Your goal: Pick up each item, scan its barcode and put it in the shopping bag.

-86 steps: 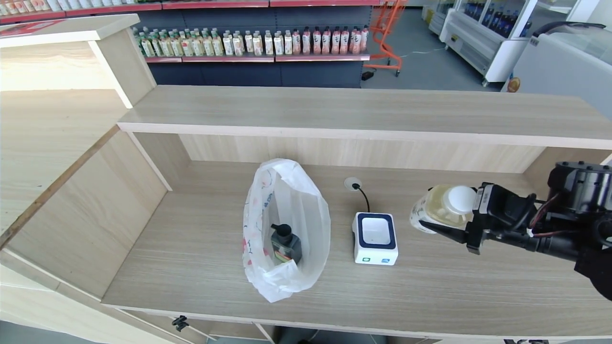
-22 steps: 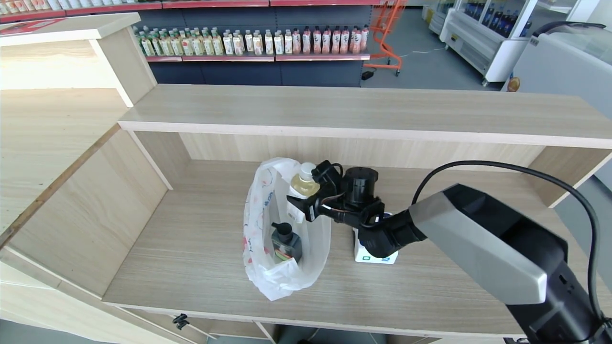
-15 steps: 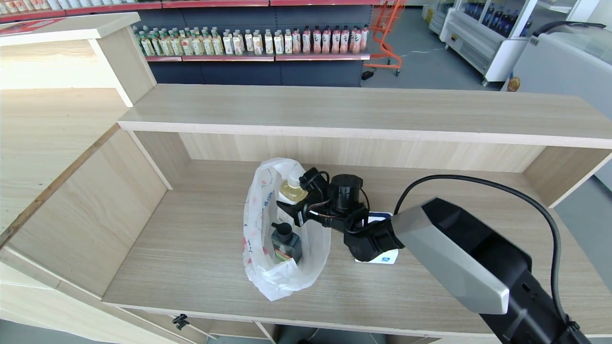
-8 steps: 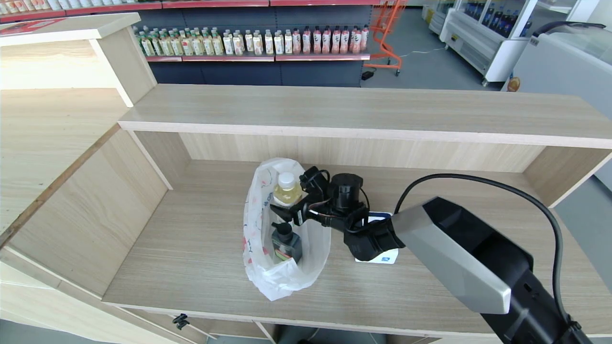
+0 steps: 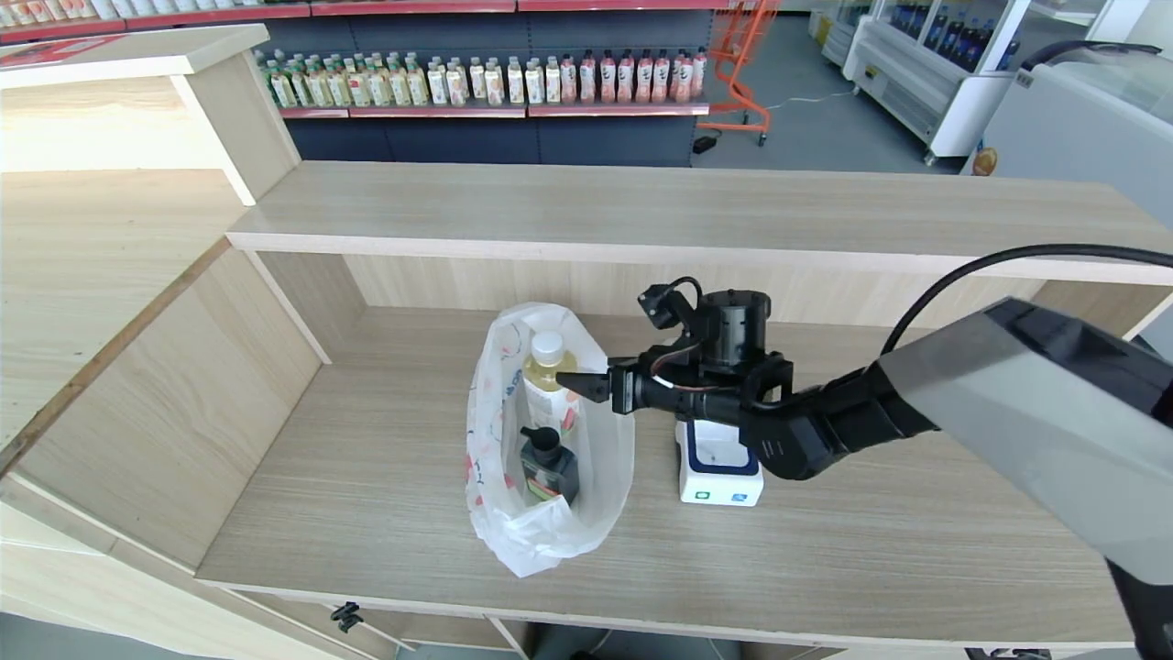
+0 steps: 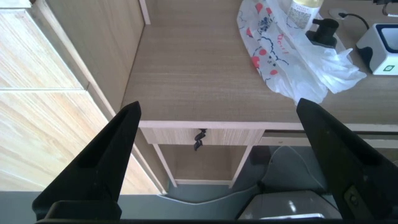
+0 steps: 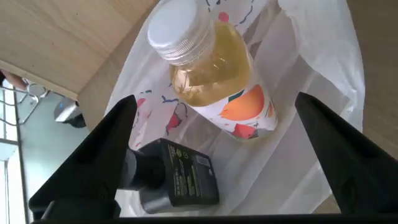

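Shopping bag (image 5: 607,438): thin white plastic w/ red/blue print, stands open on counter (image 5: 367,495), mouth up. Inside, 2 items. Juice bottle (image 5: 547,368): clear, yellow liquid, white screw cap, label w/ orange fruit, upright at far end of bag. Pump bottle (image 5: 548,469): dark body, black pump head, upright at near end, just beside juice bottle. Scanner (image 5: 719,469): white box, dark-blue-framed window facing up, just right of bag.

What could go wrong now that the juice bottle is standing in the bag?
The bottle stands upright in the soft shopping bag, so it might topple onto the dark pump bottle beside it. The right gripper, open, hangs close to the bag's rim; its fingertips could snag the thin plastic and drag the bag. The arm above the scanner might bump it.
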